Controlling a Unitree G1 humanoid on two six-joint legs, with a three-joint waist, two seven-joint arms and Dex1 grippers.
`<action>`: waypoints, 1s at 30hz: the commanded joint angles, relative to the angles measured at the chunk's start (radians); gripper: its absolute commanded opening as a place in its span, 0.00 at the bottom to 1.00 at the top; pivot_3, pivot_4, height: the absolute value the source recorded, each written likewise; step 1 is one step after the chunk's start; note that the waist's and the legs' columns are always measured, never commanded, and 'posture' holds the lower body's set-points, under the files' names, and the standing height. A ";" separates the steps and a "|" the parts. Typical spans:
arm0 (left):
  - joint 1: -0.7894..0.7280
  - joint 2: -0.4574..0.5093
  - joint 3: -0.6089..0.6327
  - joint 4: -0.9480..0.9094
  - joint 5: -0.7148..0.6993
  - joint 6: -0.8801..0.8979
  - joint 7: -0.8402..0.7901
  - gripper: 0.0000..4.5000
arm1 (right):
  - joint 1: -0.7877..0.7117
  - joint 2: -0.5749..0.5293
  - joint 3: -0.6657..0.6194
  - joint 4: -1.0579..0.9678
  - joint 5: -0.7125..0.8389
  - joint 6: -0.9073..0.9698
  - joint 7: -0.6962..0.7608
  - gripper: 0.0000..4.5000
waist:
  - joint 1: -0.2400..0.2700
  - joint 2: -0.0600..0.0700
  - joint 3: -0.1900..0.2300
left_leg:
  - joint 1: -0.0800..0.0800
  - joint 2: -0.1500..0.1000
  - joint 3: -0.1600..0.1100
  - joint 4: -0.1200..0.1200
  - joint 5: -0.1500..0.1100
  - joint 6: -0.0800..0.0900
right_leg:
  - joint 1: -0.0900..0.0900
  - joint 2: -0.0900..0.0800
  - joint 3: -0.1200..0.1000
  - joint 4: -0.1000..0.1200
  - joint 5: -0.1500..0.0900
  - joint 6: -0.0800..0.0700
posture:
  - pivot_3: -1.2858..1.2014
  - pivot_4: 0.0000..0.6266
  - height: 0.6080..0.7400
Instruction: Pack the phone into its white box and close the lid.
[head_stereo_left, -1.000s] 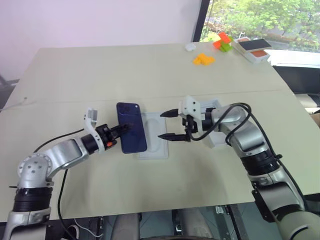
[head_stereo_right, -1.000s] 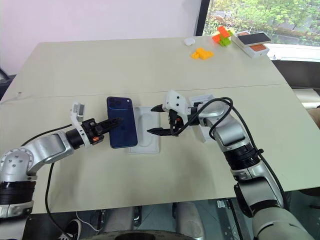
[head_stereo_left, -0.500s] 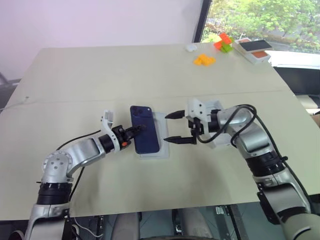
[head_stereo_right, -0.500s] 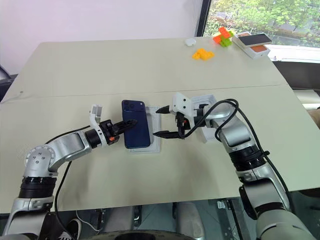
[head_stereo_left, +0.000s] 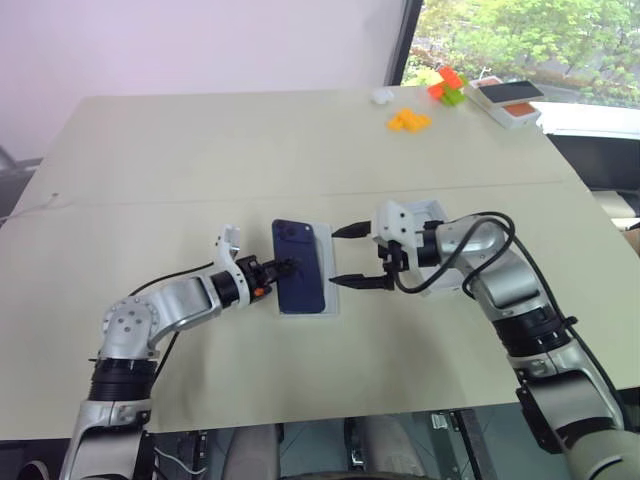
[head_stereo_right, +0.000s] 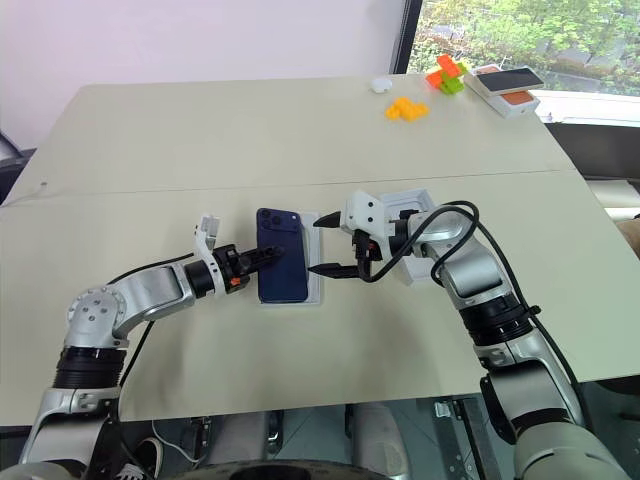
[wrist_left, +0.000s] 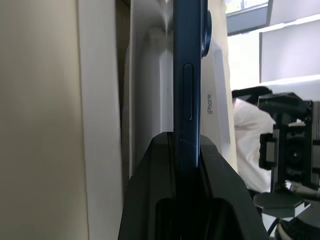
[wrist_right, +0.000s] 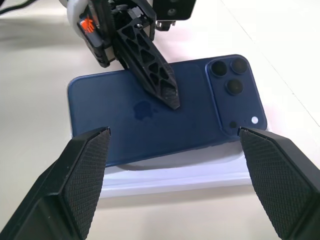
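Observation:
The dark blue phone (head_stereo_left: 300, 265) lies back up, level, just over the white box (head_stereo_left: 331, 280), covering most of it, with its camera cluster at the far end. My left gripper (head_stereo_left: 284, 268) is shut on the phone's left long edge; the wrist view shows the phone (wrist_left: 187, 85) edge-on between its fingers (wrist_left: 220, 200), with the box (wrist_left: 150, 90) beside it. My right gripper (head_stereo_left: 337, 257) stands open at the phone's right side, one finger (wrist_right: 85, 170) toward each end of the phone (wrist_right: 120, 120), not touching it. The white lid (head_stereo_right: 412, 199) lies behind my right arm, partly hidden.
At the far right of the table are orange blocks (head_stereo_left: 408, 120), an orange and green block pile (head_stereo_left: 445, 85), a small orange-and-white box (head_stereo_left: 507, 97) and a small white object (head_stereo_left: 380, 95). A seam crosses the table (head_stereo_left: 200, 150) just beyond the grippers.
My left gripper has carried the phone to the right, from beside the white box to over it, and slightly down. The right gripper has stayed open in about the same place.

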 joint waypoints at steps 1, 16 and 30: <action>-0.015 0.005 -0.018 0.003 0.060 0.034 -0.019 0.00 | 0.003 0.004 -0.011 -0.032 0.006 -0.010 -0.010 0.95 | 0.000 0.000 0.000 | 0.000 0.000 0.000 0.000 0.000 0.000 | 0.000 0.000 0.000 0.000 0.000 0.000 | 0.52 0.24 1.00; -0.026 -0.029 0.021 0.011 0.069 0.067 0.007 0.11 | -0.001 0.015 0.000 -0.029 -0.007 -0.022 -0.026 0.98 | 0.000 0.000 0.000 | 0.000 0.000 0.000 0.001 0.000 0.000 | 0.001 0.000 0.000 0.000 0.000 0.000 | 0.52 0.24 1.00; -0.044 -0.013 0.042 -0.004 0.076 0.095 0.022 0.57 | -0.002 0.025 0.002 -0.025 -0.014 -0.019 -0.032 1.00 | -0.006 0.000 0.000 | 0.003 0.000 -0.001 0.002 -0.002 0.003 | 0.004 0.001 0.000 0.000 0.001 0.001 | 0.52 0.24 1.00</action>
